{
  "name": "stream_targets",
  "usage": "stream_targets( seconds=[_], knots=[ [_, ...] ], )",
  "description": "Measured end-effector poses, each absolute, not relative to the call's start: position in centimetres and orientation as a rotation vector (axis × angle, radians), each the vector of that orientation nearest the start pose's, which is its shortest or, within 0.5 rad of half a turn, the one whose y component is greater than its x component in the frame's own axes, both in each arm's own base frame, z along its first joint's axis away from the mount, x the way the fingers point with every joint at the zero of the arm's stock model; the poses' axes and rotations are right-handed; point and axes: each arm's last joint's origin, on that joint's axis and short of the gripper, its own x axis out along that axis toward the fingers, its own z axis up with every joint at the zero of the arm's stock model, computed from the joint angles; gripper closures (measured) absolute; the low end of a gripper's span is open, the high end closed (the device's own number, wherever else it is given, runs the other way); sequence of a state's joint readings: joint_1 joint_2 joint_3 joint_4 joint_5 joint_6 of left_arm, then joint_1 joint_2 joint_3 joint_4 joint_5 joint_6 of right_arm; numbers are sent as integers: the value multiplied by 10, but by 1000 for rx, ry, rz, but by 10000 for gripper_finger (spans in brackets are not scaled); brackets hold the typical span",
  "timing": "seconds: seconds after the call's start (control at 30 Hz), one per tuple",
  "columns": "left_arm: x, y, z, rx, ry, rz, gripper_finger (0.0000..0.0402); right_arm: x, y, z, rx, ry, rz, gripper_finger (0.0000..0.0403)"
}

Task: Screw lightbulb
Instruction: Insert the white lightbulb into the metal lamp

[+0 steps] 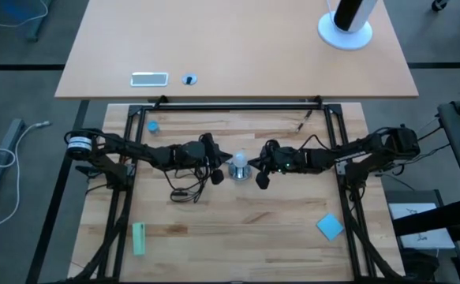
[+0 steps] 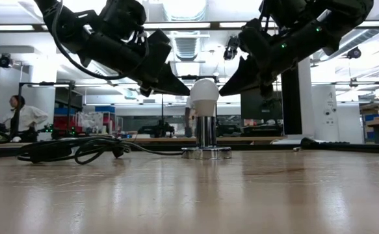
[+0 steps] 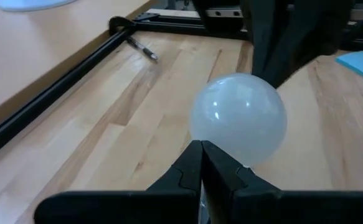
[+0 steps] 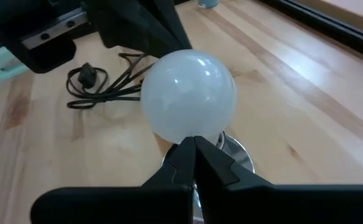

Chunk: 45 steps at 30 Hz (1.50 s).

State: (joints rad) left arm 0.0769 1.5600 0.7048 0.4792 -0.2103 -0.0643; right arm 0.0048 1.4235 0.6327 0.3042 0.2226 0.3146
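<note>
the lightbulb (image 1: 239, 160) stands upright in the shiny silver socket (image 2: 206, 151) near the middle of the wooden table (image 1: 237, 229), its round whitish head up and its narrower neck running down into the socket's metal stem. the left gripper (image 1: 216, 167) sits just beside the lightbulb on one side, its two dark fingers (image 3: 190, 168) pressed together with no gap, their tips at the lower edge of the glass head; they clasp nothing. the right gripper (image 1: 259, 169) is just beside the lightbulb on the opposite side, its fingers (image 4: 193, 158) likewise pressed tip to tip and empty, pointing at the underside of the head. in the low view both grippers hang above table level, flanking the lightbulb without clearly touching it. a black cord (image 2: 78, 149) lies coiled on the table on the left gripper's side of the lightbulb. a blue pad (image 1: 330, 226) lies well apart from the lightbulb, on the right arm's side.
</note>
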Motion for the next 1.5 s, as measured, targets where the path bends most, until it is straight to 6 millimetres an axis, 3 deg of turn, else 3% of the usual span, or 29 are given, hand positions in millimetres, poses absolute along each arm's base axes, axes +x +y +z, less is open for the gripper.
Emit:
stream_targets(
  seconds=[0.33, 0.53, 0.77, 1.5],
  knots=[
    [308, 27, 189, -67, 388, 295, 401, 277, -7, 182, 254, 508, -354, 403],
    [308, 19, 191, -47, 386, 150, 401, 278, -10, 183, 220, 484, -395, 403],
    [310, 20, 192, -41, 369, 163, 401, 282, -10, 191, 201, 407, -368, 403],
    [309, 26, 193, -13, 359, 237, 401, 282, -5, 190, 229, 420, -304, 403]
  ],
)
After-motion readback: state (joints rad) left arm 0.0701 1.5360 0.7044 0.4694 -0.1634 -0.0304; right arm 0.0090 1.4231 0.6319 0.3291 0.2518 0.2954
